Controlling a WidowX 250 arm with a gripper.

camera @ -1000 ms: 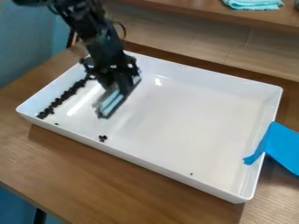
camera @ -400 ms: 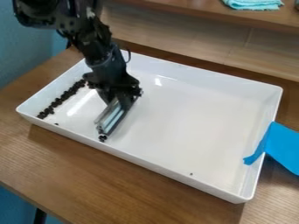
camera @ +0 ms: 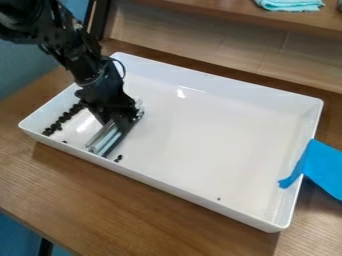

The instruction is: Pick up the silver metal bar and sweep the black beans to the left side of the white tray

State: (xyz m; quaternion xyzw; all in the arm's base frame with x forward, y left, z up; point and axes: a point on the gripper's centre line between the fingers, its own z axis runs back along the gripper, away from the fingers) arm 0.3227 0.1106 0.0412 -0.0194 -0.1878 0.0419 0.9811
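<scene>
In the left part of the white tray [camera: 200,125], the black gripper [camera: 123,121] hangs low, shut on a flat tool [camera: 107,141] with pale blue-grey strips and a dark edge. The tool slants down toward the tray's front-left wall. Small black pieces [camera: 63,119] lie in a row along the left wall, left of the gripper; its far end runs up close to the arm. A few more black pieces [camera: 118,158] sit just right of the tool's lower end.
The tray stands on a wooden table [camera: 120,210]. Blue tape or cloth [camera: 322,167] hangs over its right wall. A folded turquoise cloth [camera: 290,4] lies on a ledge at the top right. One tiny dark speck [camera: 218,199] lies near the front wall.
The gripper and tool first came toward the front wall, to the small black cluster, and then shifted left toward the row. The cluster now looks narrower, at the tool's right side.
</scene>
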